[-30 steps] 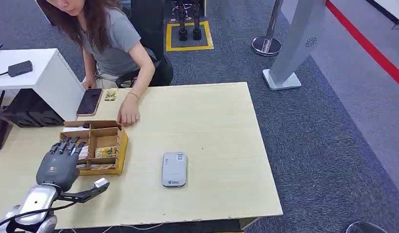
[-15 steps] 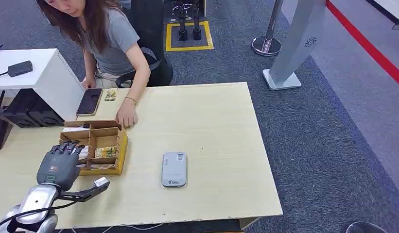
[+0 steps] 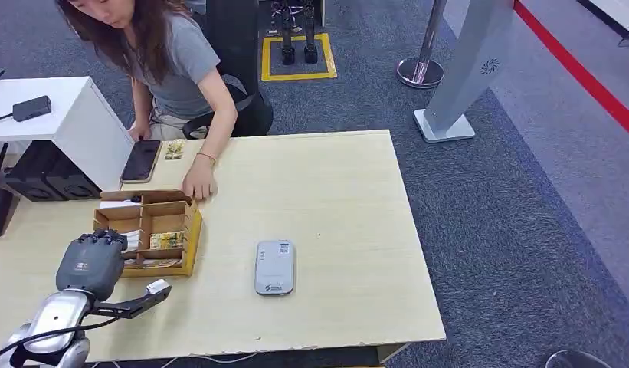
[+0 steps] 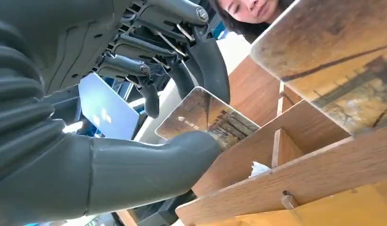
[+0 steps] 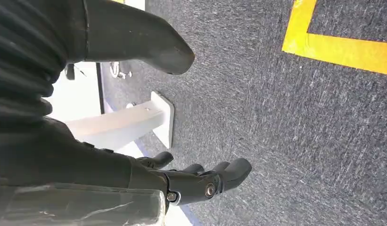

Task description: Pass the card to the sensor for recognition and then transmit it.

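The left hand (image 3: 90,264) hangs over the near left corner of the wooden box (image 3: 190,230), knuckles up, fingers curled down into a compartment. In the left wrist view the thumb (image 4: 149,165) presses on one face of a card (image 4: 208,117) while the dark fingers (image 4: 212,66) come down on its other side, so the card is pinched between them. The card is thin and glossy, with rounded corners, a brown and gold landscape print and a small line of white lettering. It stands tilted, with its lower part down among the box's wooden dividers (image 4: 283,148). A blue screen (image 4: 106,113) shows behind the fingers.

The silver left forearm (image 3: 54,322) comes up from the bottom left corner of the head view. The right hand (image 5: 201,181) hangs over grey carpet, its fingers loosely apart with nothing in them.

Further out, the box sits on the left part of a pale wooden table (image 3: 334,199); another printed card (image 3: 166,240) lies in a middle compartment. A grey card reader (image 3: 275,267) lies flat well to the right of the box. A person (image 3: 173,69) in a grey shirt sits at the far edge, one hand (image 3: 199,184) resting on the table just beyond the box, beside a phone (image 3: 141,159). Dark carpet with a red line (image 3: 579,73) surrounds the table.
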Action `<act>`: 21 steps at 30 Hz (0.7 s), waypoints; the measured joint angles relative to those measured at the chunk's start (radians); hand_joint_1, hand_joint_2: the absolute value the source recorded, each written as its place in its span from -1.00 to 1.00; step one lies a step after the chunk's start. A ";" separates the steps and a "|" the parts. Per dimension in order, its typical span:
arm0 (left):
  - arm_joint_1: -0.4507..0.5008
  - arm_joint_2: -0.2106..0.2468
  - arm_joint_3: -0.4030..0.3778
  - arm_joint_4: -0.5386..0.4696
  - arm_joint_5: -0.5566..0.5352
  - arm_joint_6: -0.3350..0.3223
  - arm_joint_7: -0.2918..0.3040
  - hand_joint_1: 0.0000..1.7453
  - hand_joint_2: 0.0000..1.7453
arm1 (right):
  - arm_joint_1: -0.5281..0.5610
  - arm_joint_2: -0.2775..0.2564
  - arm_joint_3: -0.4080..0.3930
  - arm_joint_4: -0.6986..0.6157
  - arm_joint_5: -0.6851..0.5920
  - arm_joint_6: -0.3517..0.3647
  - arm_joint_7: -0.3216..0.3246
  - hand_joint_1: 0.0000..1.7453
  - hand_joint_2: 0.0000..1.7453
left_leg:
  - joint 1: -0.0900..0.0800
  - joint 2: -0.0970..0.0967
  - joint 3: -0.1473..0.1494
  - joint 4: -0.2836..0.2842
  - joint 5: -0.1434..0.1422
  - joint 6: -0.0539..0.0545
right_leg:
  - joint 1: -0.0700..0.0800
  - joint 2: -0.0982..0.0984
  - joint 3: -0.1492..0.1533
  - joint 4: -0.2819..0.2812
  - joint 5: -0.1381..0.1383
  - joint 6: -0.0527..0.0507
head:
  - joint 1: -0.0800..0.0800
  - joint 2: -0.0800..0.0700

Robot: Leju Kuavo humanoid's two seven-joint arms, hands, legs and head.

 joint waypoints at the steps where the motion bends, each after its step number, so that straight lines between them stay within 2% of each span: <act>1: 0.000 0.000 0.000 0.000 0.000 0.000 0.000 -0.12 1.00 | 0.000 0.000 0.000 0.000 0.000 0.000 0.000 -1.00 1.00 | 0.000 0.000 0.000 0.000 0.000 0.000 | 0.000 0.000 0.000 0.000 0.000 0.000 | 0.000 0.000; 10: -0.001 0.000 0.002 0.001 0.000 0.000 0.000 -0.12 1.00 | 0.000 0.000 0.000 0.000 0.000 0.000 0.000 -1.00 1.00 | 0.000 0.000 0.000 0.000 0.000 0.000 | 0.000 0.000 0.000 0.000 0.000 0.000 | 0.000 0.000; 11: -0.001 0.000 0.002 0.001 0.000 0.001 0.000 -0.06 1.00 | 0.000 0.000 0.000 0.000 0.000 0.000 0.000 -1.00 1.00 | 0.000 0.000 0.000 0.000 0.000 0.000 | 0.000 0.000 0.000 0.000 0.000 0.000 | 0.000 0.000; 12: -0.001 0.000 0.002 0.001 0.000 0.001 0.000 -0.12 1.00 | 0.000 0.000 0.000 0.000 0.000 0.000 0.000 -1.00 1.00 | 0.000 0.000 0.000 0.000 0.000 0.000 | 0.000 0.000 0.000 0.000 0.000 0.000 | 0.000 0.000; 17: -0.003 0.000 0.004 0.002 0.000 0.000 0.000 -0.16 1.00 | 0.000 0.000 0.000 0.000 0.000 0.000 0.001 -1.00 1.00 | 0.000 0.000 0.000 0.000 0.000 0.000 | 0.000 0.000 0.000 0.000 0.000 0.000 | 0.000 0.000; 20: -0.003 0.000 0.009 0.002 -0.002 0.000 0.000 0.12 1.00 | 0.000 0.000 0.000 0.000 0.005 0.000 0.001 -1.00 1.00 | 0.000 0.000 0.000 0.000 0.000 0.000 | 0.000 0.000 0.000 0.000 0.000 0.000 | 0.000 0.000; 21: -0.004 0.000 0.011 0.002 -0.002 0.000 0.000 0.64 1.00 | 0.000 0.000 0.000 0.000 0.006 0.000 0.001 -1.00 1.00 | 0.000 0.000 0.000 0.000 0.000 0.000 | 0.000 0.000 0.000 0.000 0.000 0.000 | 0.000 0.000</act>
